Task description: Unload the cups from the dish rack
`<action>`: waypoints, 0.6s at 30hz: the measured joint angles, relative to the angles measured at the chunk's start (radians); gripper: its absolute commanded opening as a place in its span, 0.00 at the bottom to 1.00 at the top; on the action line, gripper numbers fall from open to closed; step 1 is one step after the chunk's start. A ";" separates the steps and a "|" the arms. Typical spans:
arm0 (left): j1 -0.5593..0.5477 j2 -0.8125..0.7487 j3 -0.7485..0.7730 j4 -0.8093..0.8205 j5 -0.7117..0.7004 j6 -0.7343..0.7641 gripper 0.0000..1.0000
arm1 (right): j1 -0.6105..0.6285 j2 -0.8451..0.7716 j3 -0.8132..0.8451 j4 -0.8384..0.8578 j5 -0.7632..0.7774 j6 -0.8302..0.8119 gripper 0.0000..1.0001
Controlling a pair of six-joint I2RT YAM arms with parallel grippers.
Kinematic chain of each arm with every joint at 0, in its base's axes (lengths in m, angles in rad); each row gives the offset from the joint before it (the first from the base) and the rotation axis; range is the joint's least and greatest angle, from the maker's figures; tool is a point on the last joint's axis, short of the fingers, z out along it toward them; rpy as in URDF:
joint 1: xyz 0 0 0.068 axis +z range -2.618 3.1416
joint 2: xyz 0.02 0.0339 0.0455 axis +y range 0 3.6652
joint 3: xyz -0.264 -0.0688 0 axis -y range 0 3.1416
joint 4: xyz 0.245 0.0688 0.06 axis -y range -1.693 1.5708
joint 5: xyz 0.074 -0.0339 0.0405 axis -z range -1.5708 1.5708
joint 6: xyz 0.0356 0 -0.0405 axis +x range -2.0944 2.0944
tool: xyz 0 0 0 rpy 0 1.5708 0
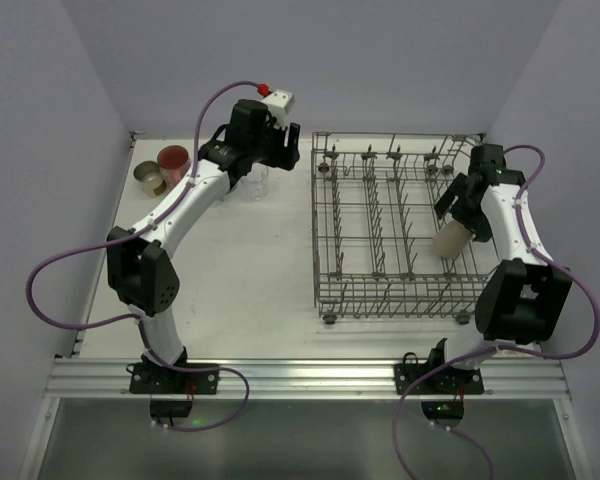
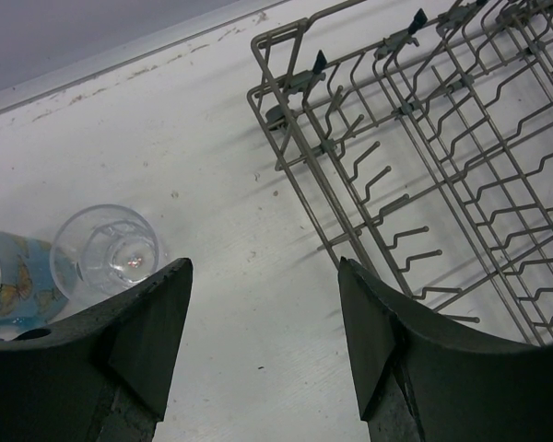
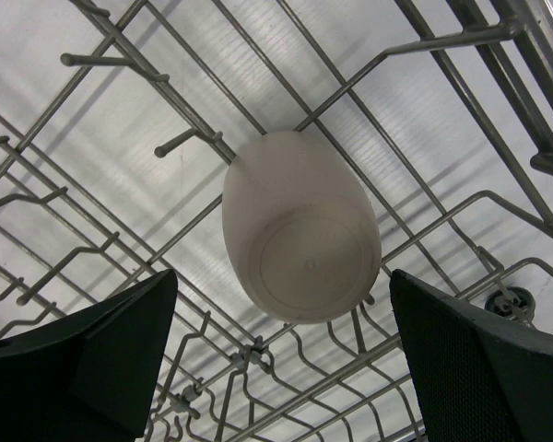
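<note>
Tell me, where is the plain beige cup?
Top view: the beige cup lies inside the dish rack, at its right end, under the open right gripper.

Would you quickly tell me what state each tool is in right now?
Left tool: open, holding nothing.
Right tool: open, holding nothing; the beige cup lies in the dish rack beneath it.

You see a white table (image 1: pixel 250 290), flecked with small dark scuffs (image 2: pixel 180 193) toward its far edge. Pale grey walls (image 1: pixel 40 120) enclose three sides; an aluminium rail (image 1: pixel 310 378) lines the near edge.
</note>
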 measured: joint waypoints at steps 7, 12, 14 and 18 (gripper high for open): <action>0.000 -0.002 -0.029 0.004 0.002 0.000 0.69 | 0.000 0.049 0.007 -0.006 0.041 0.010 0.95; 0.000 -0.004 -0.031 0.012 0.006 0.000 0.69 | 0.000 0.057 0.007 -0.007 0.061 0.014 0.83; 0.000 -0.004 -0.032 0.015 0.008 0.000 0.69 | 0.000 0.057 0.007 -0.006 0.066 0.017 0.74; 0.000 -0.004 -0.036 0.020 0.008 0.000 0.69 | 0.000 0.057 0.007 -0.003 0.070 0.019 0.56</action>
